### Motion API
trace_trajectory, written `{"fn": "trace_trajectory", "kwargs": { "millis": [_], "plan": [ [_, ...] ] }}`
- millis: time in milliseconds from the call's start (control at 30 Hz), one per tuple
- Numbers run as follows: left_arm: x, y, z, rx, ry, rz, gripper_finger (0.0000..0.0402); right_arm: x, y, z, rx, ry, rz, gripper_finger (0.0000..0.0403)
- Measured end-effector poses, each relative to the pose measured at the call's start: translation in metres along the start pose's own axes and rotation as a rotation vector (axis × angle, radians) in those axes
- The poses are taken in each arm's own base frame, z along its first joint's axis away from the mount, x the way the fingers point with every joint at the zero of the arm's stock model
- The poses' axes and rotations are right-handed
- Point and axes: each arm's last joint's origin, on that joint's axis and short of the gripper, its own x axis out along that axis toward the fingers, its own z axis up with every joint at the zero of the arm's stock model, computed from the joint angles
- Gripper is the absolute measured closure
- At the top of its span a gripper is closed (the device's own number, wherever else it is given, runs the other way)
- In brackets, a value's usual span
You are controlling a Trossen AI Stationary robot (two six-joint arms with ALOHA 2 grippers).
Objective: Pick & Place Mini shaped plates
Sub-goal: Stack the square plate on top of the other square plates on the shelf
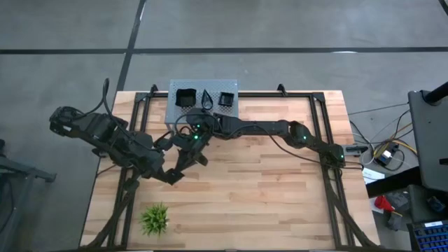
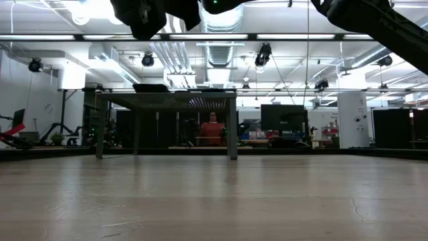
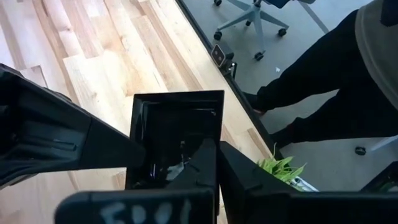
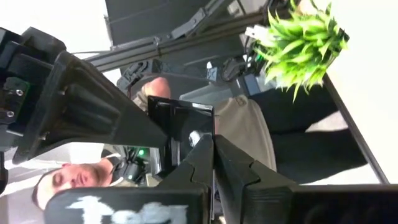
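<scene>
One black square mini plate hangs high above the table, between my two grippers. My left gripper is shut on it, and so is my right gripper, which reaches across from the table's right side. In the high view the two grippers meet over the table's left middle. Three more mini shaped plates, a square one, a teardrop one and a square one, rest on a grey perforated stand at the far edge. My left gripper pinches the plate's rim at one edge between its two fingers, slanting down from the table's left side. The plate is lifted clear of the table. My right gripper pinches another edge of the same plate between its two fingers, coming about level from the right. The right gripper's finger meets the plate's side in the left wrist view.
A small spiky green plant stands near the front left corner. The grey stand rises on legs at the far edge. Black frame rails run along both table sides. A person stands beyond the table.
</scene>
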Motion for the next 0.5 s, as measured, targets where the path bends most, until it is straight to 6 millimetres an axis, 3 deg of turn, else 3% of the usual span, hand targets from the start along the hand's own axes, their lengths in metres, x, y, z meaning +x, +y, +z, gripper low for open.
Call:
{"fn": "trace_trajectory", "kwargs": {
  "millis": [200, 500],
  "plan": [
    [-0.001, 0.0, -0.002, -0.012, 0.013, -0.01, 0.0401, -0.002, 0.0, 0.002, -0.04, -0.047, 0.002, 0.0371],
    [-0.001, 0.0, -0.005, -0.039, 0.044, -0.013, 0.0401, -0.019, 0.002, 0.015, -0.125, -0.156, 0.015, 0.0261]
  ]
}}
